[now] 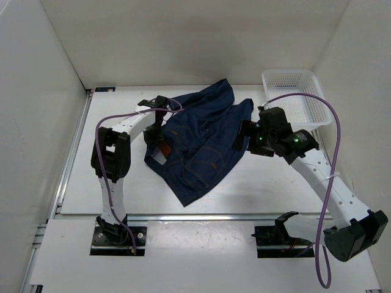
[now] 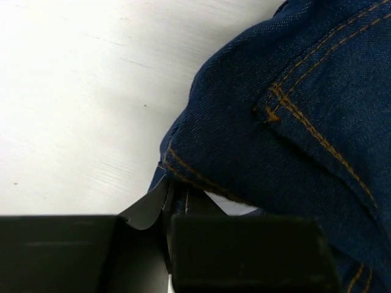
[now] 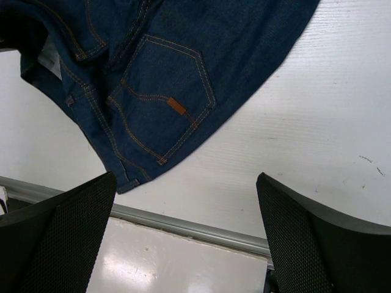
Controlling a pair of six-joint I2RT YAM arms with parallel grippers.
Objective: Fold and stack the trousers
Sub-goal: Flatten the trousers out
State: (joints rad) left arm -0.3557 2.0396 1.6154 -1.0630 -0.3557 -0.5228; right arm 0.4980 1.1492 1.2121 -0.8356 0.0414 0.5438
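Observation:
The trousers point(image 1: 204, 137) are dark blue jeans with tan stitching, lying bunched and partly folded in the middle of the white table point(image 1: 275, 189). My left gripper point(image 1: 160, 139) is at their left edge. In the left wrist view its fingers point(image 2: 170, 204) are shut together with the jeans' stitched hem point(image 2: 195, 177) pinched between the tips. My right gripper point(image 1: 242, 137) hovers at the trousers' right edge. The right wrist view shows it point(image 3: 183, 238) wide open and holding nothing, above bare table, with a back pocket point(image 3: 165, 97) of the trousers beyond the fingertips.
A white plastic basket point(image 1: 293, 97) stands at the back right of the table. A metal rail point(image 3: 195, 226) runs along the table's near edge. White walls close in the left, back and right sides.

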